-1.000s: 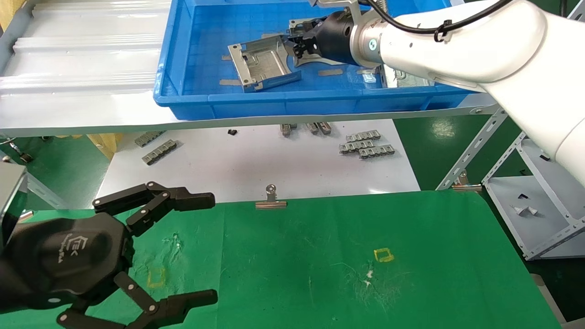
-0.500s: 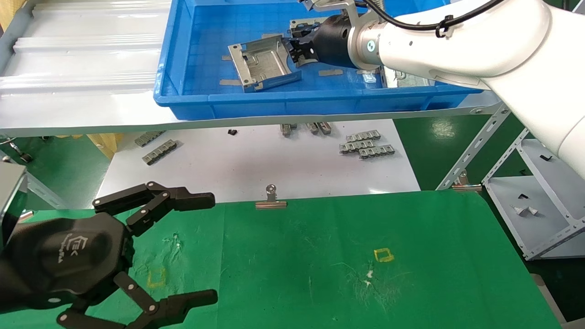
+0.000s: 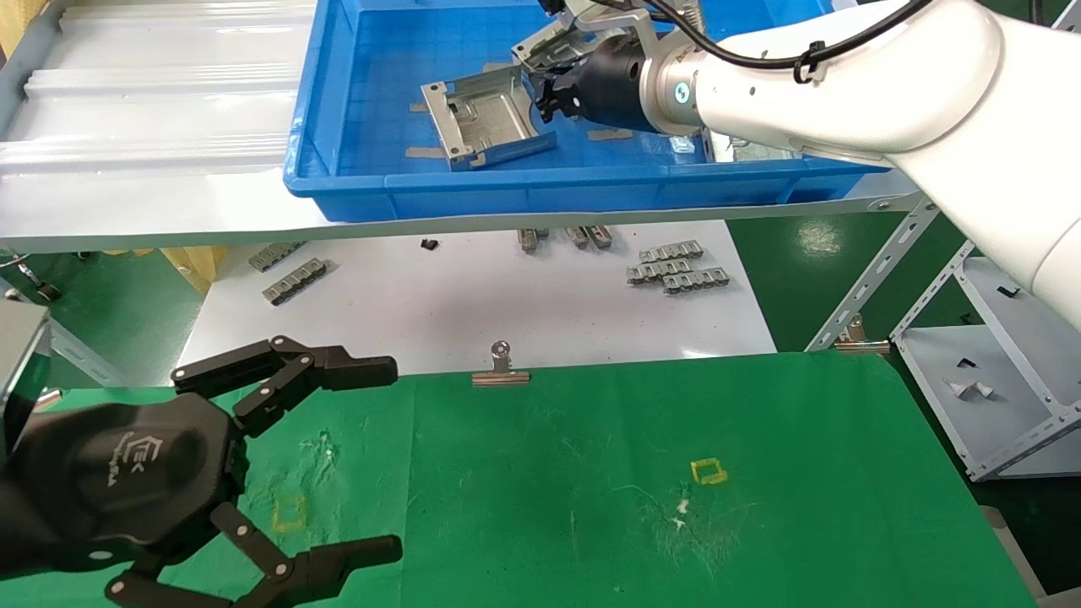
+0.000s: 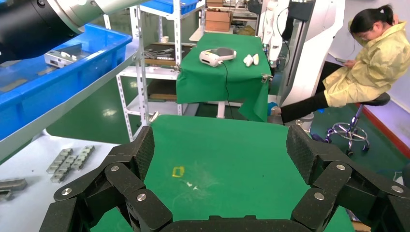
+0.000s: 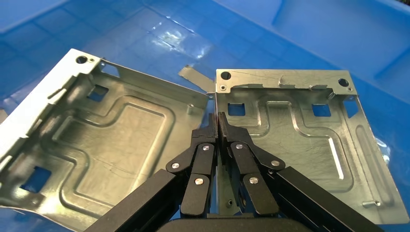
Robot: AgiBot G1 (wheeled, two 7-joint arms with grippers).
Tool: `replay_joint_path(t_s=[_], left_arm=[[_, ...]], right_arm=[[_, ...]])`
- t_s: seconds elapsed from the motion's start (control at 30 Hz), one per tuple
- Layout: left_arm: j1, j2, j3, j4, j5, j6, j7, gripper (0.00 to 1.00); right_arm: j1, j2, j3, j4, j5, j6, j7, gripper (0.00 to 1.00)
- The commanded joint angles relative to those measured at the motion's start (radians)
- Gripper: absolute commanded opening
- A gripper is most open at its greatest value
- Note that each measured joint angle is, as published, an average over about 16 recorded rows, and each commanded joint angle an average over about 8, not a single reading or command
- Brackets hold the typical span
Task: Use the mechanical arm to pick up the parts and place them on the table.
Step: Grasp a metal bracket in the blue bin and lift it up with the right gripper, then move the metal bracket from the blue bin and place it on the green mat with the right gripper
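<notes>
The right gripper point(image 5: 217, 126) had its jaws clamped on the side flange of one sheet-metal bracket point(image 5: 300, 145) over the blue plastic tray point(image 3: 355, 181), the part tilted up off the tray floor in the head view. To do this lift well, the arm probably needed to rise straight and slowly, since so thin an edge grip could let the bracket swing or slip, and its near corner stood just beside the second bracket point(image 5: 101, 145) to the other side of the jaws. It then had to clear the tray wall before heading to the green cloth table point(image 3: 591, 473), well apart from the jaws. The held bracket was silver, roughly square, with an embossed stepped channel, square cut-outs and round holes at the flange corners. The left gripper point(image 3: 384, 460) hung parked over the green cloth, jaws wide apart.
</notes>
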Motion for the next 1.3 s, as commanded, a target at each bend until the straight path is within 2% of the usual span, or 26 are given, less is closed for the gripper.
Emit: replay_joint_path(t_s=[0.03, 0.17, 0.27, 0.53, 0.7, 1.0, 1.17, 1.3], left_arm=[[0.000, 0.000, 0.000, 0.000, 0.000, 0.000, 0.000, 1.00], [0.000, 0.000, 0.000, 0.000, 0.000, 0.000, 0.000, 1.00], [0.000, 0.000, 0.000, 0.000, 0.000, 0.000, 0.000, 1.00], [0.000, 0.000, 0.000, 0.000, 0.000, 0.000, 0.000, 1.00], [0.000, 0.000, 0.000, 0.000, 0.000, 0.000, 0.000, 1.00], [0.000, 0.000, 0.000, 0.000, 0.000, 0.000, 0.000, 1.00], [0.000, 0.000, 0.000, 0.000, 0.000, 0.000, 0.000, 1.00], [0.000, 0.000, 0.001, 0.000, 0.000, 0.000, 0.000, 1.00]], right_arm=[[0.000, 0.000, 0.000, 0.007, 0.001, 0.008, 0.000, 0.00], [0.026, 0.026, 0.036, 0.039, 0.033, -0.020, -0.057, 0.00], [0.050, 0.073, 0.073, 0.089, 0.067, -0.073, -0.123, 0.00], [0.073, 0.322, 0.198, 0.340, 0.205, -0.324, -0.381, 0.00], [0.048, 0.494, 0.256, 0.470, 0.294, -0.506, -0.536, 0.00], [-0.031, 0.741, 0.290, 0.601, 0.415, -0.801, -0.734, 0.00], [-0.087, 0.823, 0.271, 0.607, 0.422, -0.904, -0.815, 0.00], [-0.150, 0.855, 0.246, 0.590, 0.409, -0.933, -0.884, 0.00]])
